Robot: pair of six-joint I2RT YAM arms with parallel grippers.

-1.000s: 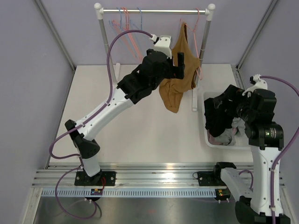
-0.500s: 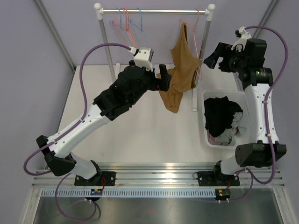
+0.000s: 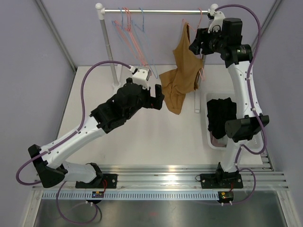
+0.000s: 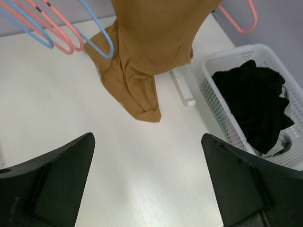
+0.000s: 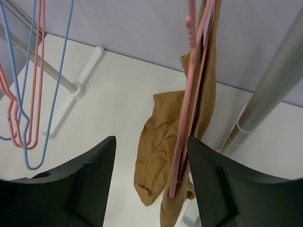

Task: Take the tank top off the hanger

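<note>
The tank top [image 3: 182, 71] is hanging on a pink hanger [image 5: 191, 28] at the right end of the rail [image 3: 156, 10], over the far edge of the table [image 3: 142, 137], its lower part trailing left. The right gripper [image 3: 195, 46] is hovering just beside it, jaws apart, gripping nothing. The left gripper [image 3: 158, 97] is gaping wide near the trailing hem, empty. A basket [image 4: 208, 90] is sitting by the right edge.

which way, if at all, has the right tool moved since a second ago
Yes: right tool went from the basket to the rack's right post, by the tank top.
</note>
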